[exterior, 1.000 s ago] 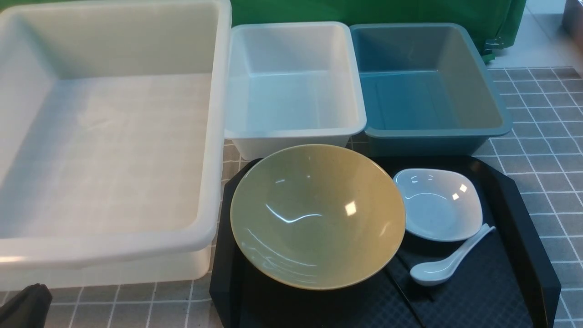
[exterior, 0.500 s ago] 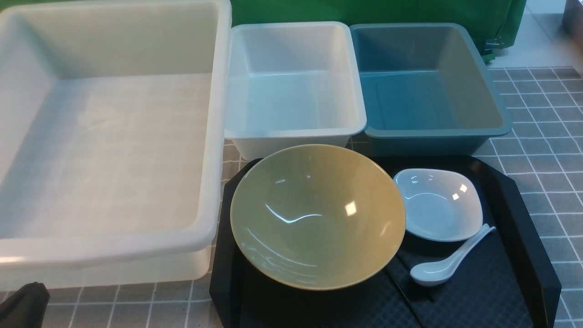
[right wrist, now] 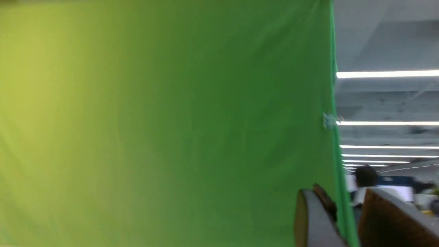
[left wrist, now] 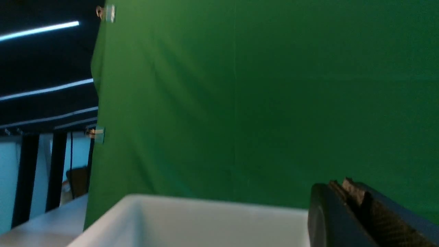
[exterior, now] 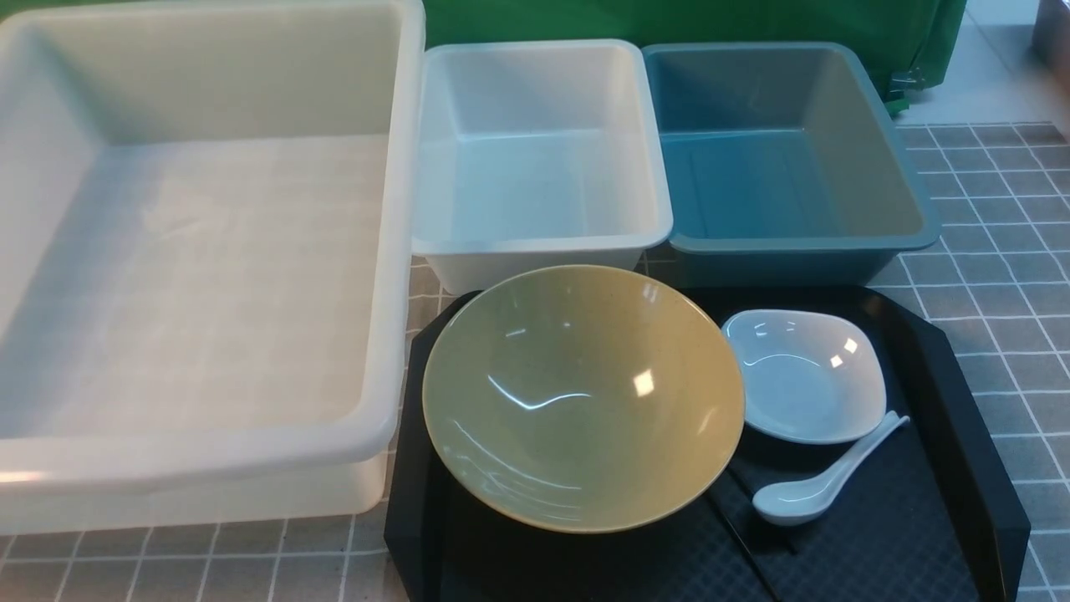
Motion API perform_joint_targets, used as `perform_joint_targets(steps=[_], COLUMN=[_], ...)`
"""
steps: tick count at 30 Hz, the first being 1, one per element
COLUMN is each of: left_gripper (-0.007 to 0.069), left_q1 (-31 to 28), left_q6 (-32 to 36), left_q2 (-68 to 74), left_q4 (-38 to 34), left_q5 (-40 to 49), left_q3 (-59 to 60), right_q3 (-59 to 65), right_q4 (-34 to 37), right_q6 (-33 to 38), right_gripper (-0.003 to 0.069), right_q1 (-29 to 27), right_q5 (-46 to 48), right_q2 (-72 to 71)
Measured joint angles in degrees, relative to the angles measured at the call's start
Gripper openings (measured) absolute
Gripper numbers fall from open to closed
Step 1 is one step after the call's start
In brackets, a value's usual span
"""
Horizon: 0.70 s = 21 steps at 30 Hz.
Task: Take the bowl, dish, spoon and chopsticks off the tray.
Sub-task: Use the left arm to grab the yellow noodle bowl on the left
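The black tray (exterior: 961,435) lies at the near right of the table. On it sits the large olive-yellow bowl (exterior: 583,397), upright and empty. To its right is the small white dish (exterior: 804,376), and the white spoon (exterior: 815,485) lies just in front of the dish, its handle touching the dish's rim. The black chopsticks (exterior: 746,548) lie on the tray floor by the bowl's near right edge, hard to make out. Neither gripper shows in the front view. My left gripper (left wrist: 339,185) is shut and empty, facing a green curtain. My right gripper (right wrist: 343,192) stands open with nothing between its fingers.
A large translucent white bin (exterior: 393,251) fills the left. Behind the tray stand a smaller white bin (exterior: 543,242) and a blue bin (exterior: 802,242), both empty. A green curtain (exterior: 669,21) hangs at the back. A grey checked cloth (exterior: 1003,209) covers the table.
The dark part of my left arm at the lower left corner of the front view has dropped out of the frame. The tableware has not moved.
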<state>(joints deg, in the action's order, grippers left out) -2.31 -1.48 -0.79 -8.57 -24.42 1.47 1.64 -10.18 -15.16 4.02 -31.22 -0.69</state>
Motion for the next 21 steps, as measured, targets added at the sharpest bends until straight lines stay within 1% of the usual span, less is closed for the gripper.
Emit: perform_joint_targets(steps=[3, 5, 6, 8, 9, 10, 11, 12, 13, 14, 15, 18, 19, 21], left_gripper=[-0.0015, -0.0015, -0.0015, -0.0015, -0.0015, -0.0015, -0.0015, -0.0015, -0.0015, -0.0015, -0.0015, -0.0015, -0.0015, -0.0015], left_q1=[0.0, 0.0, 0.0, 0.0, 0.0, 0.0, 0.0, 0.0, 0.0, 0.0, 0.0, 0.0, 0.0, 0.2], left_q6=[-5.5, -8.2, -8.9, -8.7, -7.4, -7.2, -5.2, -3.9, -2.8, -2.1, -1.1, -0.7, -0.9, -2.1], left_q2=[0.0, 0.0, 0.1, 0.9, 3.3, 3.3, 6.6, 9.4, 13.2, 15.3, 20.2, 30.1, 34.6, 40.2], left_q4=[-0.1, 0.1, 0.2, 0.7, 1.0, 1.1, 1.4, 1.6, 1.7, 1.8, 1.8, 1.9, 2.3, 3.2], left_q5=[-4.8, -5.8, -4.9, -2.3, 0.4, 1.4, 4.7, 6.8, 8.1, 8.7, 8.9, 9.3, 10.6, 16.6], left_q3=[0.0, -0.5, -1.8, -5.7, -10.4, -11.1, -16.2, -19.8, -23.8, -25.6, -29.3, -35.0, -37.2, -41.9], right_q3=[0.0, -0.1, -0.5, -2.7, -5.9, -5.9, -10.0, -12.3, -14.5, -16.3, -18.0, -21.4, -22.5, -24.4], right_q4=[0.1, 0.1, 0.1, 0.1, 0.1, 0.1, 0.2, 0.3, 0.3, 0.3, 0.3, 0.3, 0.3, 0.5], right_q6=[-3.2, -3.7, -3.9, -2.9, -1.3, -1.1, 0.8, 2.2, 3.5, 4.5, 5.0, 5.5, 4.9, 2.5], right_gripper=[0.0237, 0.0232, 0.0221, 0.0186, 0.0141, 0.0134, 0.0083, 0.0052, 0.0038, 0.0036, 0.0036, 0.0036, 0.0036, 0.0036], right_q1=[0.0, 0.0, 0.0, 0.0, 0.0, 0.0, 0.0, 0.0, 0.0, 0.0, 0.0, 0.0, 0.0, 0.0], right_q5=[-0.9, -1.5, -1.1, 1.0, 3.7, 4.1, 6.8, 8.6, 9.9, 10.8, 12.2, 16.3, 18.7, 25.0], right_q2=[0.0, 0.0, 0.0, 0.7, 2.4, 2.7, 5.2, 8.0, 10.7, 12.9, 16.4, 24.2, 27.2, 32.0])
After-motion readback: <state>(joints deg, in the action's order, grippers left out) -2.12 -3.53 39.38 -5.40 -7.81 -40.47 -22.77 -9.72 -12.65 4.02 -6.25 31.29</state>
